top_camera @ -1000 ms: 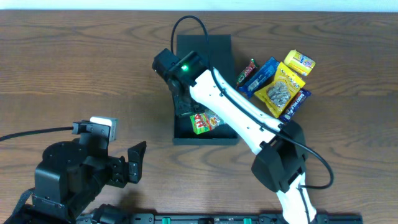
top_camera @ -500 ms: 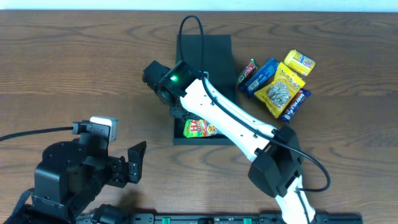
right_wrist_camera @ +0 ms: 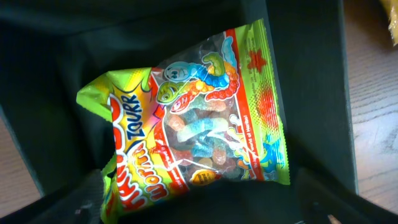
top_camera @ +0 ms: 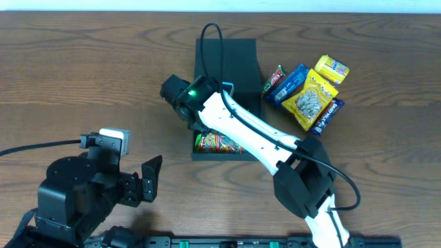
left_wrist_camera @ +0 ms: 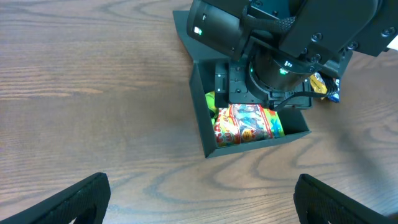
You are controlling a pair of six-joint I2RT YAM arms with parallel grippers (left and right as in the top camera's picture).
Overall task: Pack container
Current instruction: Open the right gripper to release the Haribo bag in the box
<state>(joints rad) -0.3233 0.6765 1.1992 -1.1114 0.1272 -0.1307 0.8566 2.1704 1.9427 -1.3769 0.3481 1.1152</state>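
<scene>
The container point(top_camera: 227, 154) is a dark box in the table's middle, its flap lid point(top_camera: 231, 55) lying open behind it. A green and red gummy worm bag point(top_camera: 217, 143) lies flat on the box floor at the near end, also seen as the bag point(left_wrist_camera: 245, 123) in the left wrist view. My right gripper point(right_wrist_camera: 199, 208) hangs open just above the bag point(right_wrist_camera: 199, 124), its dark fingers point(right_wrist_camera: 68, 199) wide apart and touching nothing. My left gripper point(left_wrist_camera: 199, 193) stands open over bare wood at the front left, far from the container wall point(left_wrist_camera: 255, 143).
A pile of snack packets lies right of the box: a yellow packet point(top_camera: 332, 69), a blue one point(top_camera: 289, 83), a yellow seed bag point(top_camera: 313, 100), a dark blue bar point(top_camera: 329, 114). The right arm point(top_camera: 248, 127) crosses the box.
The right gripper carried the gummy bag toward the box's near end and opened, letting it go. The bag now lies flat on the floor. The left arm has not moved.
</scene>
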